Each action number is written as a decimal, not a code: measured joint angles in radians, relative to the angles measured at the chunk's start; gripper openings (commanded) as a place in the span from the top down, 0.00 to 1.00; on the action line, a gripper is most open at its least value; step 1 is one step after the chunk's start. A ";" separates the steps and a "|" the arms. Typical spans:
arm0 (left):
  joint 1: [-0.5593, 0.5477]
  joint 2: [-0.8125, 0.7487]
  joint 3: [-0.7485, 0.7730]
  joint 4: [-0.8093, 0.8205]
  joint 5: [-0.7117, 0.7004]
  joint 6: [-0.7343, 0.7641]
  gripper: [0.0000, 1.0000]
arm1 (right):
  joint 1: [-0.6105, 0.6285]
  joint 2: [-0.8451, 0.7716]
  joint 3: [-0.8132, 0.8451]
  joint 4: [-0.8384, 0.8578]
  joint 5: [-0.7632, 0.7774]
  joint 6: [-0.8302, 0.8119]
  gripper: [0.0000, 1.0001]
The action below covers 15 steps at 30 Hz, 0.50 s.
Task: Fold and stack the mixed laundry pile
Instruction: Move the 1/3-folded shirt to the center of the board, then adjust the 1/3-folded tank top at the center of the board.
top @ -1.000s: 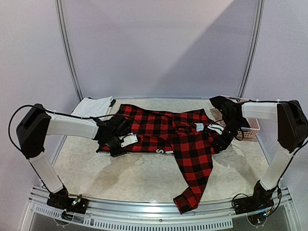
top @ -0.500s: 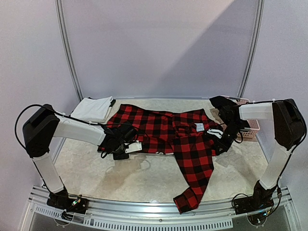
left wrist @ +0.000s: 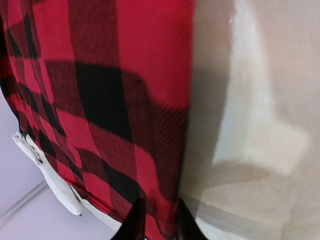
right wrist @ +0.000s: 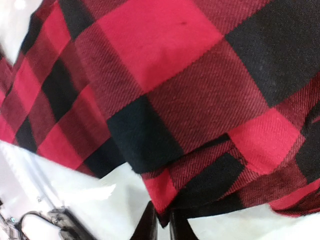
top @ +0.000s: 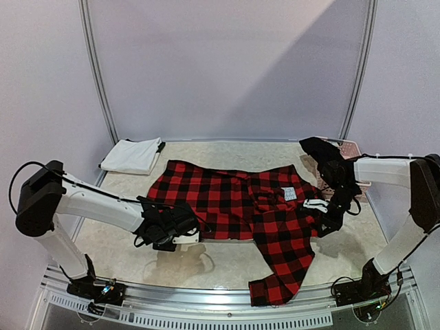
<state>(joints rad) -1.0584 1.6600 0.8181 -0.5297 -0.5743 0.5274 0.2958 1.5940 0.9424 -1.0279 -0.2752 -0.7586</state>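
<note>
The red-and-black checked flannel shirt lies spread across the middle of the table, one sleeve trailing to the near edge. My left gripper is shut on the shirt's near left hem; in the left wrist view the cloth runs down between the dark fingertips. My right gripper is shut on the shirt's right edge, and the right wrist view shows a folded corner of flannel pinched in its jaws. A folded white cloth lies at the back left. A dark piece sits at the back right.
A pink basket stands at the back right, mostly behind my right arm. A metal rail runs along the near edge, and upright frame posts rise at the back corners.
Both grippers have closed on the shirt and pulled towards the near edge. The shirt has slid nearer and its body lies flatter and wider.
</note>
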 measured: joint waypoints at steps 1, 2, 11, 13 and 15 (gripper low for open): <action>-0.002 -0.010 -0.002 -0.025 0.001 -0.006 0.69 | 0.006 -0.016 -0.007 -0.022 0.002 -0.016 0.78; -0.002 -0.024 -0.003 -0.055 0.001 -0.020 0.65 | 0.008 -0.033 -0.010 -0.048 0.005 -0.033 0.74; 0.013 -0.208 0.091 -0.142 0.021 -0.094 0.48 | 0.012 -0.142 0.213 -0.153 0.002 -0.062 0.55; 0.033 -0.225 0.126 -0.106 0.047 -0.127 0.45 | 0.012 -0.116 0.291 -0.128 -0.009 -0.015 0.51; 0.069 -0.233 0.151 -0.045 0.089 -0.178 0.43 | 0.012 -0.052 0.374 -0.092 -0.032 0.047 0.47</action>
<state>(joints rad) -0.9890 1.4273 0.9688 -0.5743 -0.4850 0.3496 0.3077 1.5421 1.3163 -1.1194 -0.3069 -0.7113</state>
